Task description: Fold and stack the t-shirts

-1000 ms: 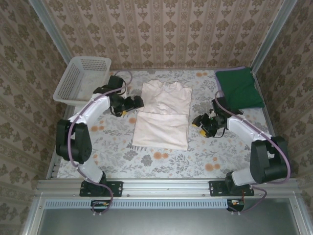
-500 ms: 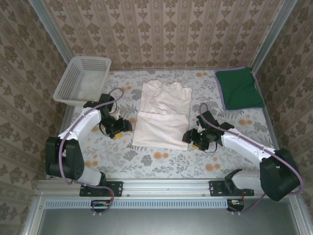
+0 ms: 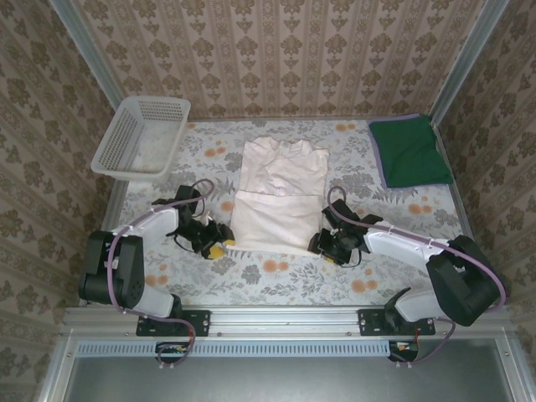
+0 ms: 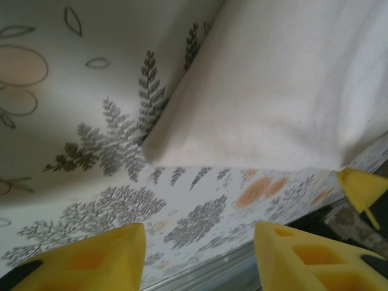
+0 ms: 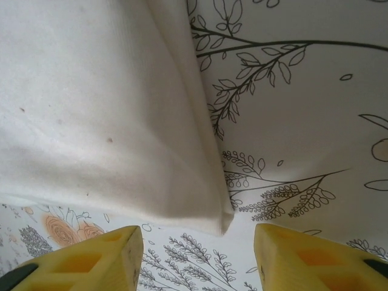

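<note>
Both grippers have closed in on the near corners of the cream-white t-shirt (image 3: 280,197).
The left gripper (image 3: 219,249), earlier level with the shirt's middle off its left edge, now sits low at its near-left corner. The right gripper (image 3: 322,244), earlier well off to the shirt's right, now sits at its near-right corner. The left jaws seem narrower than before, though the overhead view is too small to be sure.

cream shirt (image 3: 280,197) – centre, green shirt (image 3: 409,151) – far-right
</note>
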